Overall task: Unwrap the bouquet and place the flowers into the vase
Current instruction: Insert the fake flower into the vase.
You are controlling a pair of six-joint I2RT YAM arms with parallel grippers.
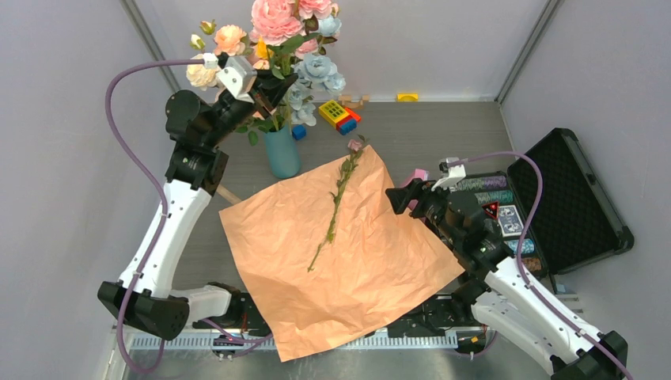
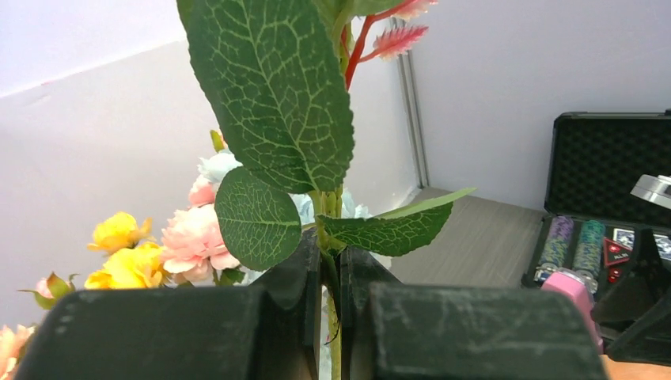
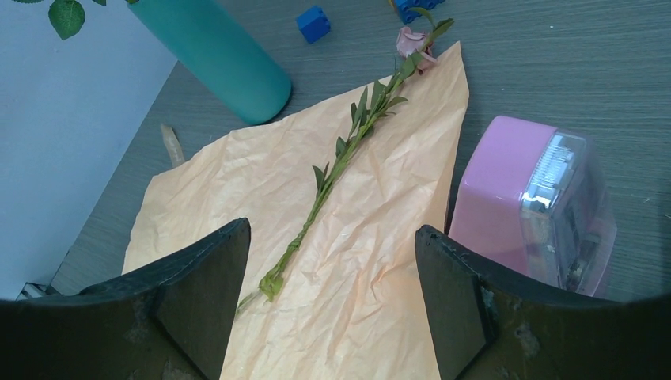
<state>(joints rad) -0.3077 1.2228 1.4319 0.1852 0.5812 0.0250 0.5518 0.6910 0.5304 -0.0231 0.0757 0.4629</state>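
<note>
Left end effector [image 2: 331,269], pinching a green leafy stem [image 2: 326,207], should lower it plumb into the teal cylindrical vase [image 1: 282,152]; right end effector [image 3: 331,237] hangs spread.

The paper [image 3: 372,261] is lying matt and heavily crinkled. The vase [image 3: 217,55] is showing a smooth teal skin with a soft sheen. The table [image 3: 570,55] is showing matt grey wood grain. The pink box [image 3: 498,190] is looking like smooth plastic, with 1 clear glossy part. The leaf [image 2: 273,87] on the stem [image 2: 328,210] is showing a matt, veined face. The left gripper [image 2: 331,273] is showing scuffed matt black.
</note>
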